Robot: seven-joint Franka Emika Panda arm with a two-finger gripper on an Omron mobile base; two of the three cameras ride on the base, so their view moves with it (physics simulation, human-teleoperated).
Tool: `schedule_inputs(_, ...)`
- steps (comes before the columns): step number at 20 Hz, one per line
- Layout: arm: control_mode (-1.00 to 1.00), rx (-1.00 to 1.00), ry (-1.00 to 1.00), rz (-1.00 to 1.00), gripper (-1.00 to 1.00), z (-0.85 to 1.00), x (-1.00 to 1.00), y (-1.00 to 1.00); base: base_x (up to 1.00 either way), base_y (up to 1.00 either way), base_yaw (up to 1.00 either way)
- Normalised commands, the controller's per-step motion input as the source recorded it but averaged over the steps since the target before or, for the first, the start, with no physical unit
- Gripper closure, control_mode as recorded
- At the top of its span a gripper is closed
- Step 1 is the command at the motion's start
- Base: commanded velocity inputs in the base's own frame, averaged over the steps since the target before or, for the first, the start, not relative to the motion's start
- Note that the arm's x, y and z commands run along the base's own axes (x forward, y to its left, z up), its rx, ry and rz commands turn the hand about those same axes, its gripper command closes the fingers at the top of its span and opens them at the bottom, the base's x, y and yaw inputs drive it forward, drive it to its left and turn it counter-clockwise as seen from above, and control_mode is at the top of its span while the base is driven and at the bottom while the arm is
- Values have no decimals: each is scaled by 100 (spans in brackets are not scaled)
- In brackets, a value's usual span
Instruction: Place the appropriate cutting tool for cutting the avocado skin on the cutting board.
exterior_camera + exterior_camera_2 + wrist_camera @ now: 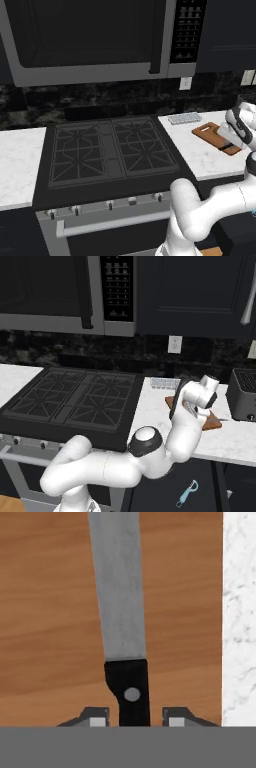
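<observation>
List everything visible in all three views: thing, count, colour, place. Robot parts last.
cutting board: 1, reddish-brown wood, on the white counter right of the stove
knife: 1, grey blade with black riveted handle, lying on the board
ridged tray: 1, pale grey, counter by the backsplash, behind the board
stove: 1, black, dark grates, between the two counters
microwave: 1, dark door with grey frame, above the stove
toaster: 1, dark grey, counter right of the board
peeler: 1, light blue, in the open drawer below the counter
wall outlets: at least 2, white, on the backsplash
counter: 2 sections, white marble
gripper: 1, dark tips apart either side of the knife handle, over the board
arm: 1, white
</observation>
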Motion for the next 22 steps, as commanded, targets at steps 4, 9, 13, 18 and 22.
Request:
schedule_inputs(4, -100, 0, 0, 0, -100, 31, -57, 27, 0, 0, 0)
schedule_inputs(9, -100, 0, 1, 0, -100, 35, -75, 54, 0, 0, 0)
schedule_inputs(13, -100, -2, 5, 0, -100, 53, -66, 71, 0, 0, 0)
schedule_inputs(18, -100, -5, 8, 0, -100, 58, -58, 81, 0, 0, 0)
schedule_inputs(22, -100, -5, 6, 0, -100, 53, -58, 80, 0, 0, 0)
